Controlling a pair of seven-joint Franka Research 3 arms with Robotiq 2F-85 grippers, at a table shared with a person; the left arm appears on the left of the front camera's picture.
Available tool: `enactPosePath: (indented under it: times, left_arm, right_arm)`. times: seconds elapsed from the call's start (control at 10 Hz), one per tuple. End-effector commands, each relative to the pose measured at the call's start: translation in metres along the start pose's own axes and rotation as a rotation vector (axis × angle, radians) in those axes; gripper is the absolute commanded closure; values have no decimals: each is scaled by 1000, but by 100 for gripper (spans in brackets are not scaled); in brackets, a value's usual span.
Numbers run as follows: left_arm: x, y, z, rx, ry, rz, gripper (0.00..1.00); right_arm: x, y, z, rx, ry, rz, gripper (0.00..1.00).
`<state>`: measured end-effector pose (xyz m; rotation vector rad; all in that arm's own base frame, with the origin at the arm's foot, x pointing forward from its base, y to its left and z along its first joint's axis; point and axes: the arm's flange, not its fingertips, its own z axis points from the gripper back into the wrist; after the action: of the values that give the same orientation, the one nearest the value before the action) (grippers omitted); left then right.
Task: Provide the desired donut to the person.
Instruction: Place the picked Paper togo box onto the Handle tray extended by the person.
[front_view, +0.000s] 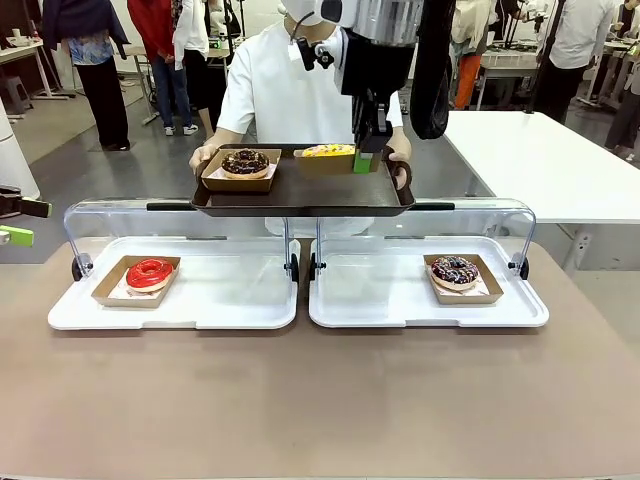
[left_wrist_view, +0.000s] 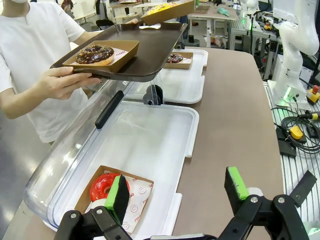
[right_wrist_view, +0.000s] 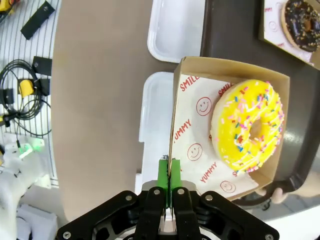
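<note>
Room lies open across the brown surface (front_view: 320, 400) at six o'clock of the two white trays (front_view: 428, 305). The right gripper (right_wrist_view: 170, 175), jaws clamped on one wall of the yellow donut's box (right_wrist_view: 227, 127), holds it over the dark tray (front_view: 300, 190) the person (front_view: 290, 90) carries; the box's long side runs along the tray's far edge. The left gripper (left_wrist_view: 177, 192), jaws apart, hangs to the left of the red donut (left_wrist_view: 104, 186).
</note>
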<state>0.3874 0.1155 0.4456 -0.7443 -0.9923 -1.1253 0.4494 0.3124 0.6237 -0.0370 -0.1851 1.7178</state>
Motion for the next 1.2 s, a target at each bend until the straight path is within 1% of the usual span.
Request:
enactPosePath:
  times: [0.0, 0.1, 0.3, 0.4, 0.5, 1.1]
  left_arm:
    - [0, -1, 1, 1, -15, -5, 0]
    - [0, -1, 1, 1, -15, -5, 0]
    - [0, -1, 1, 1, -15, -5, 0]
    - [0, -1, 1, 1, -15, -5, 0]
    - [0, -1, 1, 1, -15, -5, 0]
    - [0, -1, 1, 1, -15, -5, 0]
  right_arm:
    - [-8, -5, 3, -21, -25, 27, 98]
    - [-19, -20, -10, -24, -20, 25, 98]
    - [-21, -24, -17, -26, -29, 15, 98]
    - [-20, -25, -22, -47, -15, -14, 98]
    - [-18, -19, -11, -15, -6, 1, 98]
    - [-16, -20, -14, -18, -9, 4, 98]
